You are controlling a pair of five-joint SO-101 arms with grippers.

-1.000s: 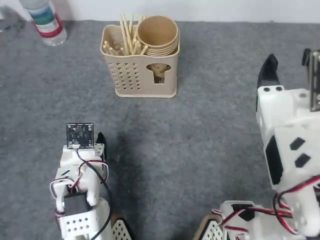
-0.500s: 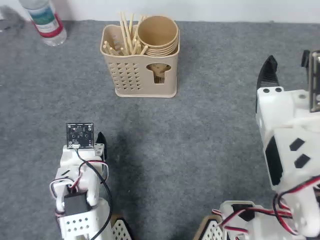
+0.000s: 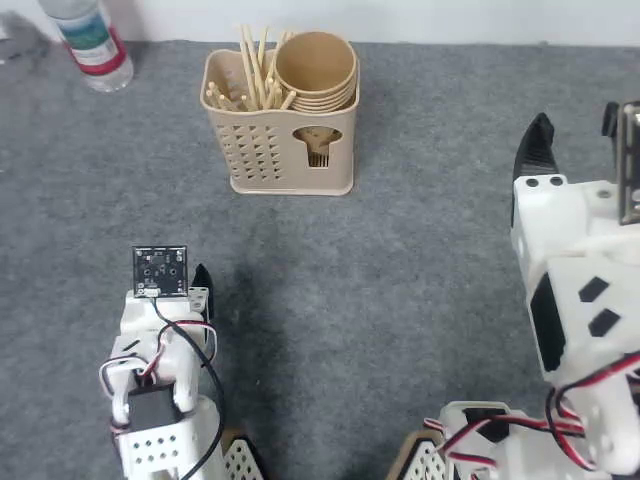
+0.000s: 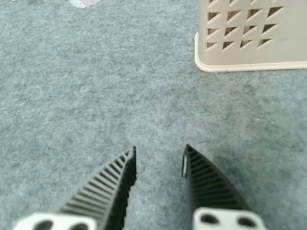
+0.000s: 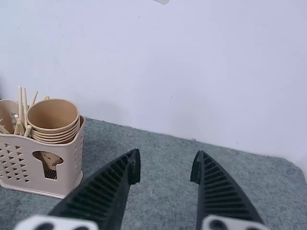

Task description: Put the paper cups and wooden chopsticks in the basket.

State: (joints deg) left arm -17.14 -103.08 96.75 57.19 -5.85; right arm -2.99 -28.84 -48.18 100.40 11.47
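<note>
While the stacked tan paper cups (image 3: 316, 68) and pale wooden chopsticks (image 3: 250, 72) stand inside the beige perforated plastic basket (image 3: 262, 150) on the grey counter (image 3: 400, 250), your left pincer (image 4: 159, 149) and right pincer (image 5: 167, 154) both sit released, empty, apart from it.

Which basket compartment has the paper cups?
The one behind the keyhole cutout, on the right in the high view: paper cups stacked inside. The perforated-front compartment holds the wooden chopsticks.

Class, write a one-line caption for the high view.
Stacked paper cups and wooden chopsticks stand in the beige basket.
</note>
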